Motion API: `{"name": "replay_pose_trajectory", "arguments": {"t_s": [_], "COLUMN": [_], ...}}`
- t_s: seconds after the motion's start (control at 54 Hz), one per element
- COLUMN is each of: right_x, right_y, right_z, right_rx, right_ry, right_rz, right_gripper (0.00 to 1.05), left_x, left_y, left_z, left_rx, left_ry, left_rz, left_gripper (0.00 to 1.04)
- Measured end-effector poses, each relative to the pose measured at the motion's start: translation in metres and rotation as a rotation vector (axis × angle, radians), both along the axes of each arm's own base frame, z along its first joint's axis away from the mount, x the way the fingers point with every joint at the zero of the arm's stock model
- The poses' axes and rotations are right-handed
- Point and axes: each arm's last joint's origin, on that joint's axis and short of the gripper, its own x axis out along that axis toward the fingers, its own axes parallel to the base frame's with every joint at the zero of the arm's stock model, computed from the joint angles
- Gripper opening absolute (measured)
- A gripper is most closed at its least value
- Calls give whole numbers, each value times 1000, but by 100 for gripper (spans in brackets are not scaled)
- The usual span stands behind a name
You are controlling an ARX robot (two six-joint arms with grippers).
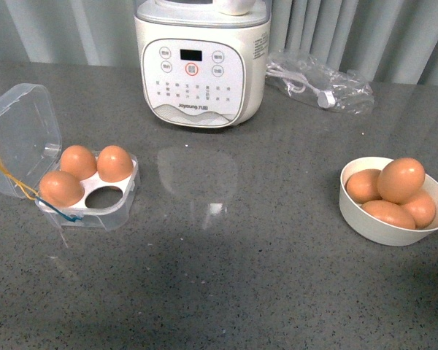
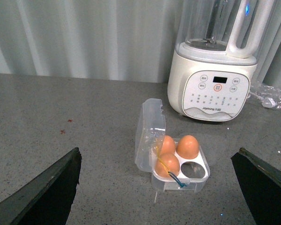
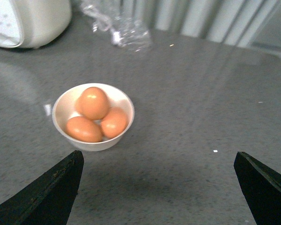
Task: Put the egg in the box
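The clear plastic box (image 1: 95, 211) stands at the left with its lid open. Three brown eggs fill its white tray and one hole (image 1: 104, 197) is empty. It also shows in the left wrist view (image 2: 196, 180). A white bowl (image 1: 372, 226) at the right holds several brown eggs, the top egg (image 1: 401, 179) lying on the others. The bowl shows in the right wrist view (image 3: 63, 105) with three eggs visible. My left gripper (image 2: 157, 197) is open and empty, back from the box. My right gripper (image 3: 157, 192) is open and empty, back from the bowl. Neither arm shows in the front view.
A white Joyoung appliance (image 1: 201, 62) stands at the back centre. A crumpled clear plastic bag (image 1: 320, 82) lies to its right. The grey speckled counter (image 1: 233, 277) stretches between box and bowl. A curtain hangs behind.
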Motion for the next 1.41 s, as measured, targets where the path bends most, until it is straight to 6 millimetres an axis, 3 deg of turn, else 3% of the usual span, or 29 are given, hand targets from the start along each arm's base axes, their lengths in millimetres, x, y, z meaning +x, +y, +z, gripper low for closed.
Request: {"name": "replay_pose_trajectory", "arguments": {"t_s": [0.167,0.352,0.444,0.611,0.926,1.222,1.315,1.407], "right_x": [38,87,115,146,185,200,202,204], "right_y": [10,19,24,30,40,37,38,40], "right_z": [18,24,21,9,-12,-32,-38,-41], "right_rx": [36,31,21,35,42,46,48,54], "right_ry": [185,317,391,496,577,627,635,640], "right_rz": [67,64,61,72,63,44,50,68], "right_gripper": [97,97,97,97,97,97,85,66], "left_x": [0,0,0,0,0,0,0,0], "left_y": [0,0,0,0,0,0,0,0], "left_z": [0,0,0,0,0,0,0,0], "left_rx": [0,0,0,0,0,0,0,0], "left_ry": [0,0,0,0,0,0,0,0], "left_rz": [0,0,0,0,0,0,0,0], "left_gripper": [98,98,98,98,98,98,98,98]}}
